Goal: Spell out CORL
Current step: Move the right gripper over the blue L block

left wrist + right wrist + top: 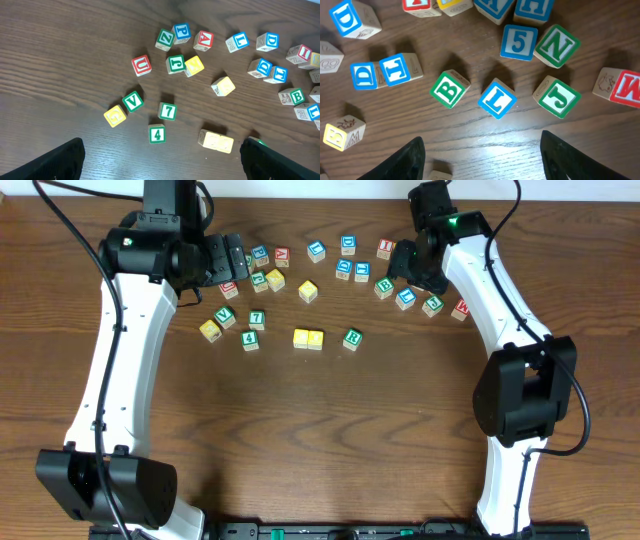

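Two yellow blocks (308, 339) sit side by side mid-table with a green R block (352, 338) just to their right; their letters are too faint to read. The pair also shows in the left wrist view (216, 141). My left gripper (236, 258) is open and empty, above the left cluster of blocks (160, 167). My right gripper (406, 266) is open and empty (482, 160), above a blue L block (497, 98) that lies between a green B (449, 89) and a green J (557, 97). Another blue L (237, 42) lies at the back.
Loose blocks lie across the back half of the table: red U (141, 65), green Z (165, 38), blue P (181, 32), red A (203, 40), green V (132, 101), green 7 (167, 111), green 4 (157, 134), blue 5 (519, 42), green N (557, 46), red W (625, 87).
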